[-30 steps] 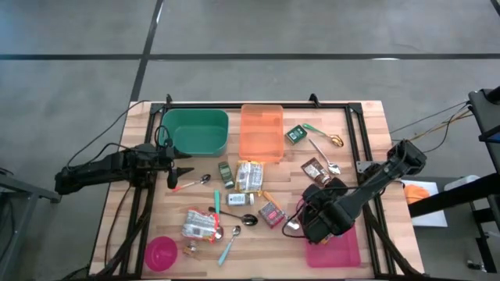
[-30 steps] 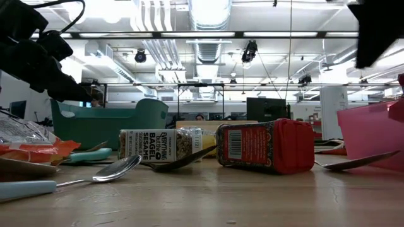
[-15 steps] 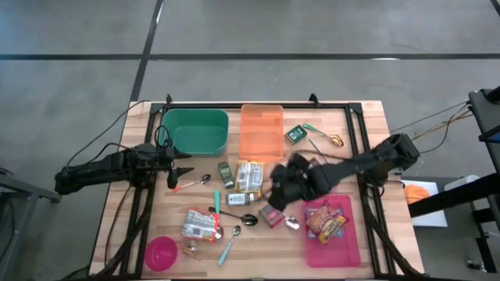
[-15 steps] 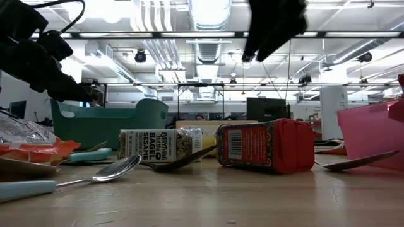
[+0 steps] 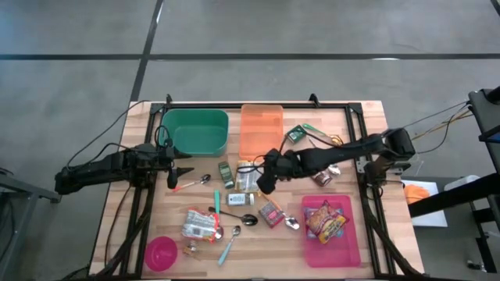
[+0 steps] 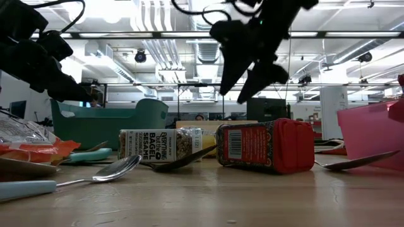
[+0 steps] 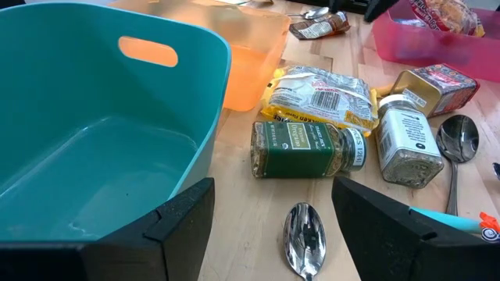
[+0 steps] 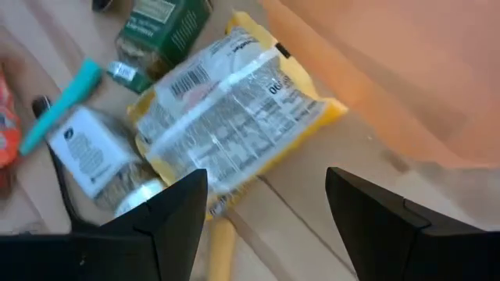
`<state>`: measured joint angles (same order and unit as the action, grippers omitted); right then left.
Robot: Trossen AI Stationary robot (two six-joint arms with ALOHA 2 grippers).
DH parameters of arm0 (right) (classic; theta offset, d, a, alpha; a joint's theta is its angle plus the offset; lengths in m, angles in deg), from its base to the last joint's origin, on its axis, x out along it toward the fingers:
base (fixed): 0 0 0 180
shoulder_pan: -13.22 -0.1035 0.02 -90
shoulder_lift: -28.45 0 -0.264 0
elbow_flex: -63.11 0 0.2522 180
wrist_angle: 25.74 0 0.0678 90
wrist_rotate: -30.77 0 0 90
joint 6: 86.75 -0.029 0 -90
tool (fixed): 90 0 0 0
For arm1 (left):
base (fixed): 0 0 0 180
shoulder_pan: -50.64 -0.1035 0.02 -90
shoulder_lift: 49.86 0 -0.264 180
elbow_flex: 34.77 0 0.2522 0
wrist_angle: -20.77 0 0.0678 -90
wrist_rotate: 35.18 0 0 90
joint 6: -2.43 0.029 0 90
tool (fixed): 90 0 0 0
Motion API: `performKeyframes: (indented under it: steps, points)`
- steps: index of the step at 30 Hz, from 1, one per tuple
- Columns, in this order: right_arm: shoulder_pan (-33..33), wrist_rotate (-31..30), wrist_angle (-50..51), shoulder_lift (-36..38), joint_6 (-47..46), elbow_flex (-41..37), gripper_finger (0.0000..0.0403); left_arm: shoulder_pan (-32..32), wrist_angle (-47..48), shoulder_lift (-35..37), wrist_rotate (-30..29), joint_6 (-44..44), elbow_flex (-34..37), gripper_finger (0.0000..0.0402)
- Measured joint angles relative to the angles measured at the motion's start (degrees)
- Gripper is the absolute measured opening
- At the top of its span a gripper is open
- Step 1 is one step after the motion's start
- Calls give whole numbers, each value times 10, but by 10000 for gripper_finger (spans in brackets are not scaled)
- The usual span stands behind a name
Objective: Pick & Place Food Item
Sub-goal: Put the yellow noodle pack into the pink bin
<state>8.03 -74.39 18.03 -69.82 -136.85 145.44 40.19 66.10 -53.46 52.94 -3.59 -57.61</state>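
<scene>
Yellow noodle packet edge behind right gripper fingers

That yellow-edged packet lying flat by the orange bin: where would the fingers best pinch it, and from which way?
Probably from above, across the narrower width of the yellow-edged packet. It lies flat on the table, so its sides offer little, and the right gripper hovers open over it already.

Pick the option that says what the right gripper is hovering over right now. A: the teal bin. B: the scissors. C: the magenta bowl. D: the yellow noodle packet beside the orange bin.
D: the open right gripper hangs above the yellow noodle packet, which lies next to the orange bin.
</scene>
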Motion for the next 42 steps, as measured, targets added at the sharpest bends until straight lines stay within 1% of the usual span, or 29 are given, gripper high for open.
performKeyframes:
  steps: [6, 11, 13, 20, 31, 38, 42]
  points:
    - [8, 12, -30, -21, -50, -35, 258, 0, 0, 0, 0, 0, 0, 261]
    - [3, 54, -111, -59, -67, -42, 258, 0, 0, -2, 0, 0, 0, 261]
    - [2, 62, -126, -74, -68, -42, 258, 0, 0, -5, 0, 0, 0, 261]
    - [2, 52, -146, -86, -67, -31, 258, 0, 0, -11, 0, 0, 0, 261]
    - [-5, 65, -154, -87, -80, -32, 258, 0, 0, -11, 0, 0, 0, 261]
    - [-9, 62, -157, -87, -105, -46, 258, 0, 0, -11, 0, 0, 0, 261]
    - [-11, 49, -171, -88, -111, -54, 258, 0, 0, -11, 0, 0, 0, 261]
